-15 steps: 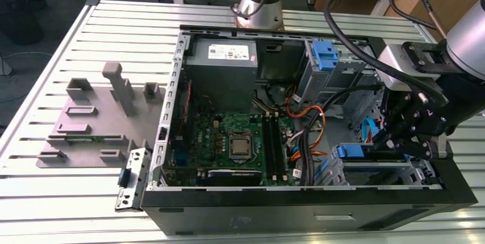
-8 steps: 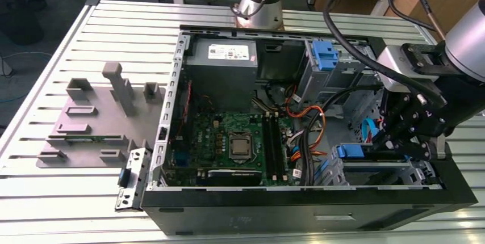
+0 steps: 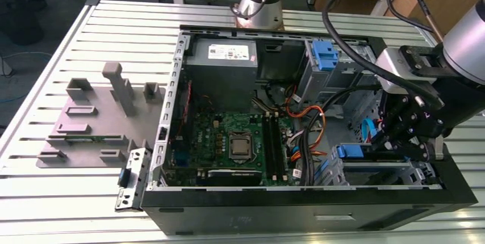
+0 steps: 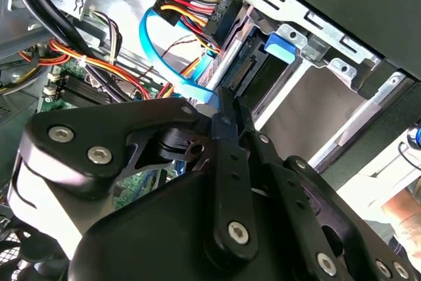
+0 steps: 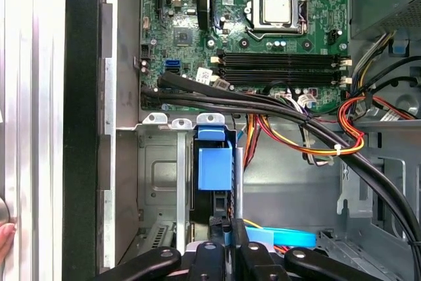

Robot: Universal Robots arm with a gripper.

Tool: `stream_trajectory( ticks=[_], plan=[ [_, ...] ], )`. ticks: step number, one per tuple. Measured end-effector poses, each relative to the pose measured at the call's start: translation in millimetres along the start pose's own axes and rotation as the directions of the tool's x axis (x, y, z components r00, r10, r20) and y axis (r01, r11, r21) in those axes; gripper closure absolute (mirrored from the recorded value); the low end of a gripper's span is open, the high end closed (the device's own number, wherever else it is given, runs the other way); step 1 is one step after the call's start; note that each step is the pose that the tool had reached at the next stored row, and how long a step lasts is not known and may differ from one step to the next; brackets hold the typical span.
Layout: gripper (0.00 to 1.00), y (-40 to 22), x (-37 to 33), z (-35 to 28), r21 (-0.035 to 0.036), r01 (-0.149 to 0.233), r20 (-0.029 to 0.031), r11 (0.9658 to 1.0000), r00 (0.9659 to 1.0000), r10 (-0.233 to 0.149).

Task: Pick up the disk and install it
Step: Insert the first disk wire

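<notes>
The disk [image 3: 353,152] sits in the drive cage at the front corner of the open computer case, on the exterior view's right, and its blue handle [image 5: 215,166] points toward the motherboard. Its connector end [image 4: 245,72] shows in the second wrist view, beside a blue data cable [image 4: 172,70]. My gripper [image 3: 407,143] hangs right over that cage. Its black fingers [image 4: 222,113] lie pressed together, shut, with their tips at the disk's connector end. Nothing shows between them. In the first wrist view the gripper [image 5: 227,229] is just behind the disk.
Black, red, orange and yellow cable bundles [image 5: 289,113] cross between the cage and the motherboard [image 3: 227,136]. A grey power supply [image 3: 222,62] and an upright blue latch [image 3: 323,57] stand at the case's far side. Grey fixtures [image 3: 99,113] sit on the table. A fingertip [image 5: 5,240] rests outside the case.
</notes>
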State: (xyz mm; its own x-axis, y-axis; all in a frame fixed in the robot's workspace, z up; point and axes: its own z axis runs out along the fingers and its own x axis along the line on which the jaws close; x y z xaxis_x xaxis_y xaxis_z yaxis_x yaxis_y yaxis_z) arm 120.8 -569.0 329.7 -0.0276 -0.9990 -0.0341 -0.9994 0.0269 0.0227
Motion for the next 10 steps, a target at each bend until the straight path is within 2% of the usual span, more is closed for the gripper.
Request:
stream_trajectory(
  ticks=[6, 7, 10],
  plan=[
    [0.83, 0.0, 0.0, 0.4, 0.0, 0.0, 0.0007, 1.0, 1.0, 0.0],
    [0.76, 0.0, 0.0, 0.4, 0.0, 0.0, 0.0006, 1.0, 1.0, 0.0],
    [0.76, 0.0, 0.0, 0.2, 0.0, 0.0, 0.0002, 1.0, 1.0, 0.0]
  ],
)
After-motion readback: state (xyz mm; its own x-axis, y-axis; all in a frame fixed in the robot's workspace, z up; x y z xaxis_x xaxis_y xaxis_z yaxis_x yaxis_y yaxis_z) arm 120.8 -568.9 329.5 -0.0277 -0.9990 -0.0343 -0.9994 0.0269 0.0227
